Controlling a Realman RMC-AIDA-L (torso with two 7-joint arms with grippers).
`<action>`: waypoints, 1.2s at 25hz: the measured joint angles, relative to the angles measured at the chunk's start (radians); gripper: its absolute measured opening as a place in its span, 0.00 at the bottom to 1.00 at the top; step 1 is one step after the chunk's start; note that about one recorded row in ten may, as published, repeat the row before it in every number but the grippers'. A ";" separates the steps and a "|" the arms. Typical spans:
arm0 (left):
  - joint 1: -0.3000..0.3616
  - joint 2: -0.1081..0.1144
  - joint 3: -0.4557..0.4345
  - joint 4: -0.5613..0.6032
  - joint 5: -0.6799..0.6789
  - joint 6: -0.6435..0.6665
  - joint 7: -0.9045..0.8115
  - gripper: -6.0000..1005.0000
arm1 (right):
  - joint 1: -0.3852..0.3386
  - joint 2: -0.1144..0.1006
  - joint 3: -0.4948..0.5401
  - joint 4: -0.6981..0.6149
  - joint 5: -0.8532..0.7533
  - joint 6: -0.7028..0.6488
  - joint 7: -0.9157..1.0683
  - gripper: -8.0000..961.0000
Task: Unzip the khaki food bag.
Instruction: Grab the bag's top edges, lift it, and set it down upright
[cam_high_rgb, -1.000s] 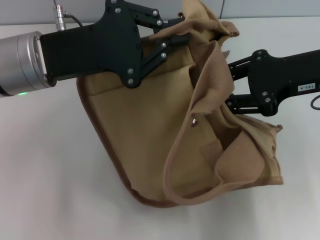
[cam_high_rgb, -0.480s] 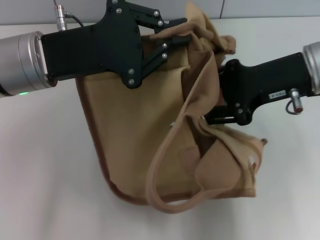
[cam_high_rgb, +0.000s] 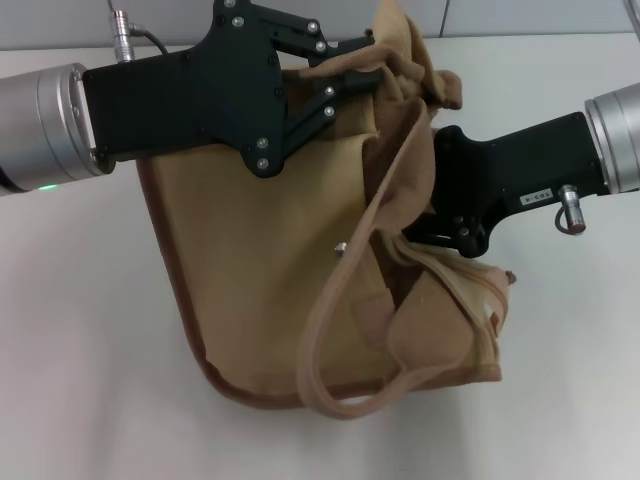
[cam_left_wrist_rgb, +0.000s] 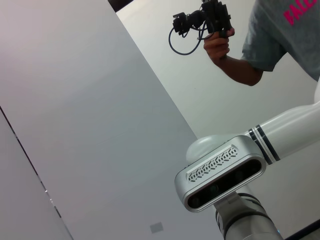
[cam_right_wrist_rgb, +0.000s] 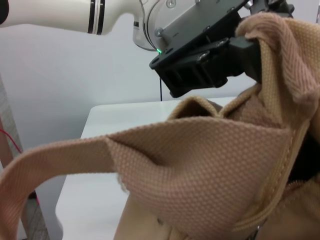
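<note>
Black fingers of the left gripper (cam_high_rgb: 362, 68) are pinched on the top edge of the khaki food bag (cam_high_rgb: 270, 270), where the canvas bunches into a crumpled peak near the far side of the table (cam_high_rgb: 80, 350). The left arm reaches in from the robot's left, its silver cuff showing a small green light. From that grip the bag hangs and slumps toward the robot, its broad tan side facing up and its brown piped bottom edge (cam_high_rgb: 250, 392) resting on the white surface.

On the bag's other side, the right gripper (cam_high_rgb: 425, 235) pushes into the folds of fabric at the opening; its fingertips are buried in the canvas, so I cannot tell whether they are spread or closed. One webbing handle (cam_high_rgb: 330, 330) loops down across the front, past a small metal snap (cam_high_rgb: 341, 247), and curls back up near the pocket.

From the right wrist, the same tan webbing (cam_right_wrist_rgb: 175, 165) fills the foreground, with the left gripper (cam_right_wrist_rgb: 235, 47) clamped on the cloth above it.

The left wrist camera looks away, at a wall, a white robot arm and a person (cam_left_wrist_rgb: 280, 30) holding a black device.
</note>
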 joint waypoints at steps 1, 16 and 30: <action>0.000 0.000 0.000 -0.002 0.000 0.000 0.001 0.10 | -0.002 0.000 0.001 0.000 0.002 0.001 -0.002 0.22; 0.001 0.000 0.000 -0.007 0.000 -0.005 0.006 0.10 | -0.072 -0.003 0.024 -0.071 0.012 -0.016 0.006 0.01; 0.000 -0.002 -0.006 -0.012 -0.002 -0.007 0.007 0.10 | -0.157 -0.002 0.147 -0.118 0.016 -0.108 -0.010 0.01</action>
